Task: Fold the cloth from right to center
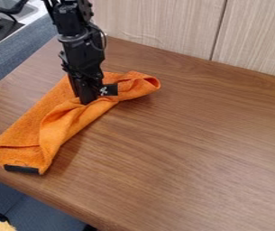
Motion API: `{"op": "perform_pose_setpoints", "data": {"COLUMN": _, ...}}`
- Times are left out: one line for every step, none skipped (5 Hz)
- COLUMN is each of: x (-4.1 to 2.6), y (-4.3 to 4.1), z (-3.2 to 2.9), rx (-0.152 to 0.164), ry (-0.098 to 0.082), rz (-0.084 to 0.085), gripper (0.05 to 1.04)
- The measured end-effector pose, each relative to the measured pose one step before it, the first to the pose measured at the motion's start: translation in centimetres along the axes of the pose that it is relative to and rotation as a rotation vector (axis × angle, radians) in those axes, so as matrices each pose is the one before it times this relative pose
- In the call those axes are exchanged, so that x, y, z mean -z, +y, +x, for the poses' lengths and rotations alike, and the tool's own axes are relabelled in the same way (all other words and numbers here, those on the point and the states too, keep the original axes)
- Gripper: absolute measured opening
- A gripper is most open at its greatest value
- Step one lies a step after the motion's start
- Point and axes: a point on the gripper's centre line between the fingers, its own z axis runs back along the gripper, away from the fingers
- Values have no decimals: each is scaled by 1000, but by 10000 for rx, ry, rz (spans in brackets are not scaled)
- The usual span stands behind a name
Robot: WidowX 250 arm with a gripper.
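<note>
The black gripper [86, 100] points down onto the orange cloth [58, 118], touching it around the middle of its length, left of the view's center. Folded lengthwise into a narrow, rumpled strip, the cloth runs from the lower left up to a rounded, curled end at the upper right. A loose fold lies over its right side, with creases gathered at the gripper's tips. A black strip marks the cloth's lower left end. How the fingertips stand is hidden by the cloth and the gripper's body.
The brown wooden table [194, 149] extends to the right of the cloth, with a pale wood panel [163, 22] along its back. Its front edge passes close below the cloth's lower end. A grey-blue padded surface [16, 56] borders the table at the upper left.
</note>
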Motion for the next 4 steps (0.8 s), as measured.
{"op": "perform_pose_setpoints", "data": {"x": -30, "y": 149, "z": -212, "rx": -201, "ry": 113, "rz": 146, "gripper": 245}}
{"op": "perform_pose_setpoints", "data": {"x": -209, "y": -286, "z": -468, "rx": -43, "ry": 2, "rz": 105, "gripper": 487}}
{"op": "perform_pose_setpoints", "data": {"x": -451, "y": -1119, "z": -808, "rx": 343, "ry": 152, "rz": -53, "gripper": 773}}
{"op": "perform_pose_setpoints", "data": {"x": -1241, "y": -748, "z": -252, "rx": 219, "ry": -239, "rz": -11, "gripper": 991}}
